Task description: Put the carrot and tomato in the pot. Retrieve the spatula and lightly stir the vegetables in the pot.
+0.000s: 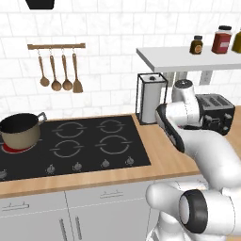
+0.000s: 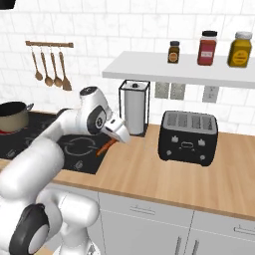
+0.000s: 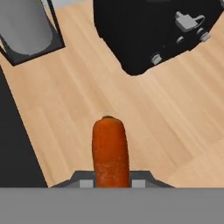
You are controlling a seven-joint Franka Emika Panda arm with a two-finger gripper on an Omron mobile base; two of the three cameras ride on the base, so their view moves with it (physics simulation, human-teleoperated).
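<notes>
The carrot (image 3: 109,148) stands orange-red between my fingertips (image 3: 86,183) in the hand view, and my gripper (image 3: 113,181) is shut on it above the wooden counter. In the right base view the carrot (image 2: 104,148) sticks out below my hand near the stove's right edge. The tan pot (image 1: 20,129) with its dark inside sits on the front-left burner, far to the left of my hand, and its rim shows in the right base view as well (image 2: 12,115). The tomato and the grey metal spatula are out of view.
A black toaster (image 2: 189,135) stands on the counter to the right, and a paper towel holder (image 2: 134,107) stands behind my hand. The black stove (image 1: 80,146) lies between my hand and the pot. Wooden spoons and a wooden spatula (image 1: 59,70) hang on the wall; jars (image 2: 207,48) stand on a shelf.
</notes>
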